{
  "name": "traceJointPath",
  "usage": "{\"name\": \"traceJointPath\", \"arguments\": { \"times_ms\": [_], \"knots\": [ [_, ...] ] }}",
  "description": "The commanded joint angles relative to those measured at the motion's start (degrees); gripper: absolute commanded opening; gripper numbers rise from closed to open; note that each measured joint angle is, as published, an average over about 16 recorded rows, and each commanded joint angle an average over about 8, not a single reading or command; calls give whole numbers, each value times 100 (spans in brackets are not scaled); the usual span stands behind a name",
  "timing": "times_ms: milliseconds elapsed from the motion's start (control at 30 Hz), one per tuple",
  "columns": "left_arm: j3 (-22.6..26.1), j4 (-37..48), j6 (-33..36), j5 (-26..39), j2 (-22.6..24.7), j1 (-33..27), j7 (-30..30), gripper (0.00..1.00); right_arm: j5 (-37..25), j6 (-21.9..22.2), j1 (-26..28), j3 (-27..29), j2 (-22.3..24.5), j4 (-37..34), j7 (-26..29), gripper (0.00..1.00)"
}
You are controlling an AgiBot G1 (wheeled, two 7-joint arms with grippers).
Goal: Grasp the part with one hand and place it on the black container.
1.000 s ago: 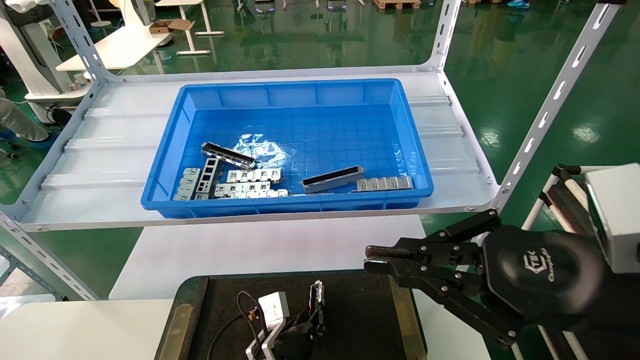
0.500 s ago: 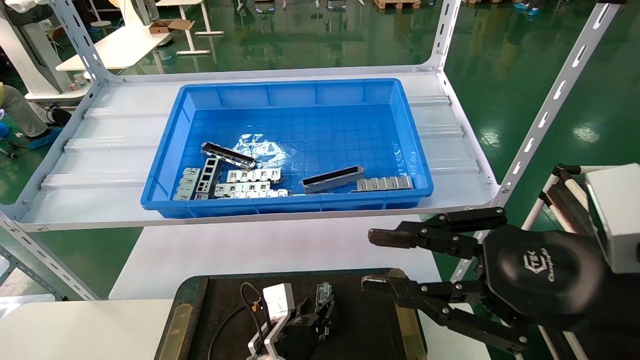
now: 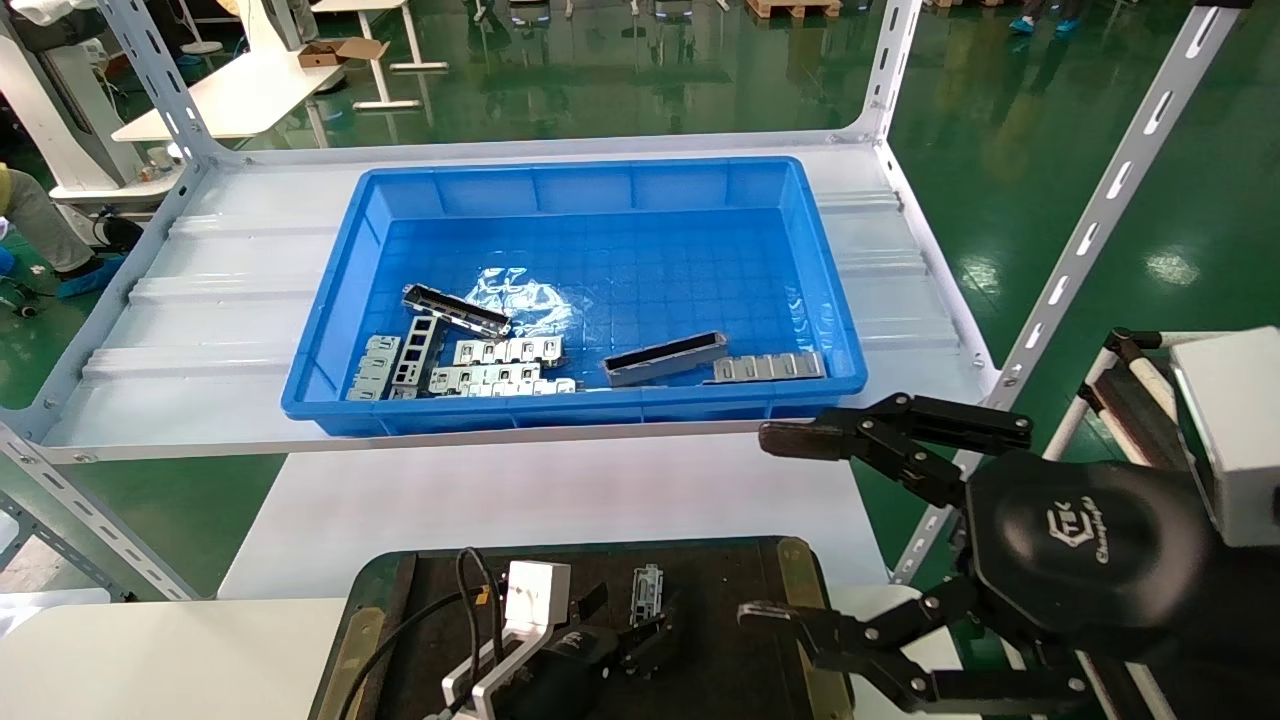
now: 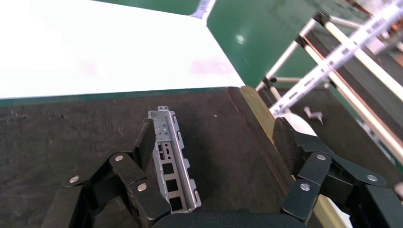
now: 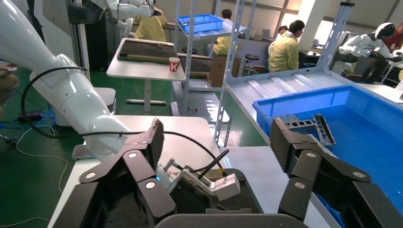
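A part (image 3: 647,592), a silver-grey channel bar with cut-outs, lies flat on the black container (image 3: 725,600) at the bottom centre. In the left wrist view the part (image 4: 170,154) rests on the container (image 4: 71,128) beside one finger (image 4: 145,137). My left gripper (image 3: 625,620) is open and empty just in front of the part, its jaws wide apart in the left wrist view (image 4: 216,142). My right gripper (image 3: 775,530) is wide open and empty, hovering over the container's right rim; it also shows in the right wrist view (image 5: 217,137).
The deep blue bin (image 3: 345,300) stands on the white shelf (image 3: 200,330) behind. It holds two more channel bars (image 3: 663,358) (image 3: 455,310) and flat perforated strips (image 3: 768,367). A slotted shelf post (image 3: 1090,230) rises at the right. A white table (image 3: 520,500) lies below the shelf.
The left gripper held the part upright over the container; the part now lies flat and the gripper has opened and drawn back. The right gripper went from shut to wide open.
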Motion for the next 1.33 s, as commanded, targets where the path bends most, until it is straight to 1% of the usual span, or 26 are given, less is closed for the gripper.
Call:
{"name": "traceJointPath", "arguments": {
  "times_ms": [33, 300, 533, 800, 1067, 1233, 1333],
  "knots": [
    [-63, -42, 268, 181, -164, 9, -44, 100, 0, 0, 0, 0, 0, 0, 0, 100],
    [-732, -59, 1506, 654, -791, 154, -5, 100, 0, 0, 0, 0, 0, 0, 0, 100],
    [-1397, -17, 2573, 626, -1285, 303, 389, 100, 0, 0, 0, 0, 0, 0, 0, 100],
    [-2200, 113, 3729, 200, -1676, 511, 1191, 100, 0, 0, 0, 0, 0, 0, 0, 100],
    [-2984, 509, 5227, -529, -1876, 754, 2308, 100, 0, 0, 0, -1, 0, 0, 0, 100],
    [-3245, 942, 5945, -843, -1874, 794, 2808, 100, 0, 0, 0, -1, 0, 0, 0, 100],
    [-3291, 1066, 6104, -900, -1861, 786, 2917, 100, 0, 0, 0, -1, 0, 0, 0, 100]
  ]
}}
